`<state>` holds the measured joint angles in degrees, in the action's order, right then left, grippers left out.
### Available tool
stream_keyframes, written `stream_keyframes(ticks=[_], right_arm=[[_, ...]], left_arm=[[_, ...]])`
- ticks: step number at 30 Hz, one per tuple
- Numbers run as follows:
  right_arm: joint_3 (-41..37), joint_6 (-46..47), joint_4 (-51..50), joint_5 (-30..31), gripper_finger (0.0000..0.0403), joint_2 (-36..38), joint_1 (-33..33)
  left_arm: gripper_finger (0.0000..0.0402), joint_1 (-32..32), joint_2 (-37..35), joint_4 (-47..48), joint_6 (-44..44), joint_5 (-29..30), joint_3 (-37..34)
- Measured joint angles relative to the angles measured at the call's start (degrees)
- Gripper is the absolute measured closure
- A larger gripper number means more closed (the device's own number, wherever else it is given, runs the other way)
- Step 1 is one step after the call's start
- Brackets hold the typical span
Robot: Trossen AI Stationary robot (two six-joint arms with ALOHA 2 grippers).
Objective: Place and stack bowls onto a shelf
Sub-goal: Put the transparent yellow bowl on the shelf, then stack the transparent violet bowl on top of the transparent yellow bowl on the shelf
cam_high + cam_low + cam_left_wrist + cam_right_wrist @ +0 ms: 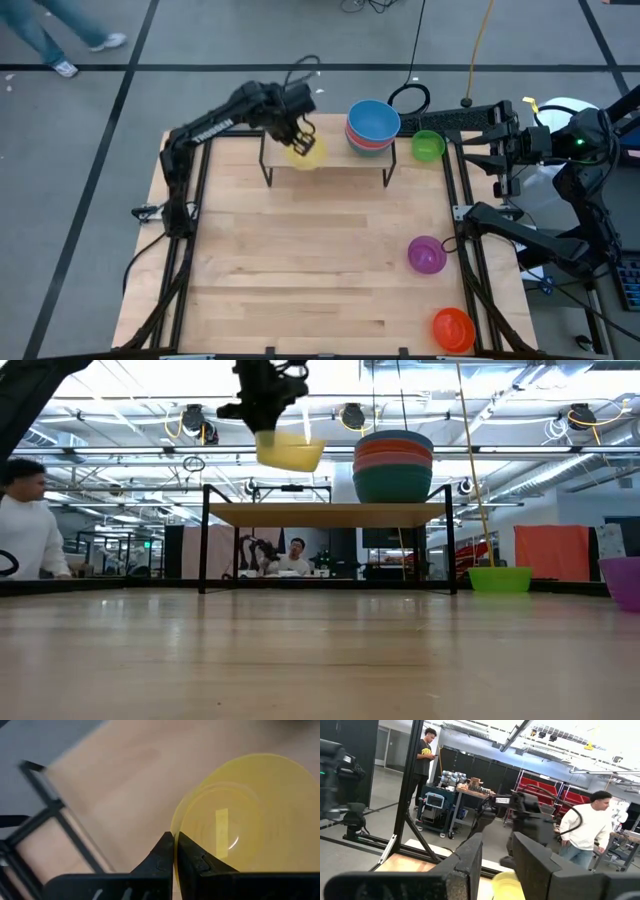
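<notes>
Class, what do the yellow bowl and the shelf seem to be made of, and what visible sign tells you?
Yellow bowl: probably thin plastic; it looks slightly see-through, with a glossy glint inside. Shelf: a pale board with wood grain, apparently wood, matte, on thin black legs that look like metal.

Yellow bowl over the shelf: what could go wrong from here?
1. The left gripper pinches only the rim of the yellow bowl, well above the shelf; released from there, it may bounce or tip.
2. The bowl hangs near the shelf's left end, so it could roll off.
3. The stack of bowls stands close by; a sideways move might knock it.
</notes>
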<state>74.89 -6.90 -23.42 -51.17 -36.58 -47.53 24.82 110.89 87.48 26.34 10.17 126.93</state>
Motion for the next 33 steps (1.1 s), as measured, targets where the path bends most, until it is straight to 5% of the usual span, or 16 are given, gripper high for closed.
stream_keyframes(ticks=[19, 33], right_arm=[[0.01, -0.01, 0.00, 0.04, 0.0303, -0.01, 0.00], [0.01, -1.38, 0.02, 0.04, 0.0303, -0.02, 0.01]], left_arm=[[0.0397, 11.06, 0.48, -12.90, -9.47, -4.59, -13.82], [0.0328, 11.16, -0.53, -15.21, -12.41, -4.23, -13.91]])
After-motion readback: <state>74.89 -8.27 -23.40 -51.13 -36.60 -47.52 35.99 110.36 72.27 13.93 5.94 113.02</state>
